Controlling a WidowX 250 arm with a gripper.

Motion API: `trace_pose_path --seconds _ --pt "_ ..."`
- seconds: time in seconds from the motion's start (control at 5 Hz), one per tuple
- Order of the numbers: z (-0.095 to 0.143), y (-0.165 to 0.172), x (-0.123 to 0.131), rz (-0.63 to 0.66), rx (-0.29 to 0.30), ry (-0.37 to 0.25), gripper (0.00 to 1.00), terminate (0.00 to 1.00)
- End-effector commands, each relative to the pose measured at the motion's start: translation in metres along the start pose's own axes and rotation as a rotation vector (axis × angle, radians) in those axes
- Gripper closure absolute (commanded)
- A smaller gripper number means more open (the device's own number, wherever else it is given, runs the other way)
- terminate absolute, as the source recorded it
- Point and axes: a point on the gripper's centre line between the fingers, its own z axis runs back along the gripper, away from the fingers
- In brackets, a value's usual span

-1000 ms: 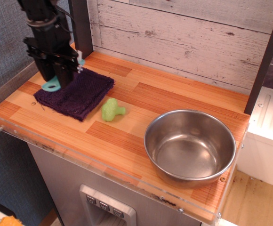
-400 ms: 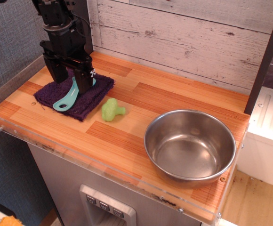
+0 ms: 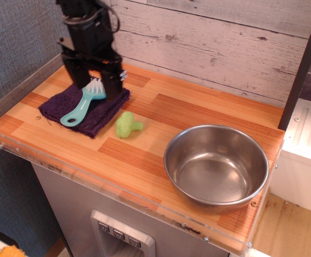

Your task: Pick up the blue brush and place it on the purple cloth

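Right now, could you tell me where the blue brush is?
The blue brush lies on the purple cloth at the counter's left end, below the gripper, left of the green toy.

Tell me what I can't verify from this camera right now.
- Back edge of the purple cloth: hidden behind the gripper.
- Blue brush bristles: partly covered by the fingers, so contact is unclear.
- Arm above the gripper: cut off by the top edge.
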Motion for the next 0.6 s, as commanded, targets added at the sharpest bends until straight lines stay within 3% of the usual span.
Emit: trace_pose_path --seconds 0.0,0.2,0.4 --pt "0.0149 -0.0196 0.0042 0.056 0.024 -0.019 0.00 0.00" --pt "0.0149 -0.0196 0.0042 0.056 0.024 -0.019 0.00 0.00" --pt "0.0149 -0.0196 0.0042 0.056 0.024 -0.019 0.00 1.00"
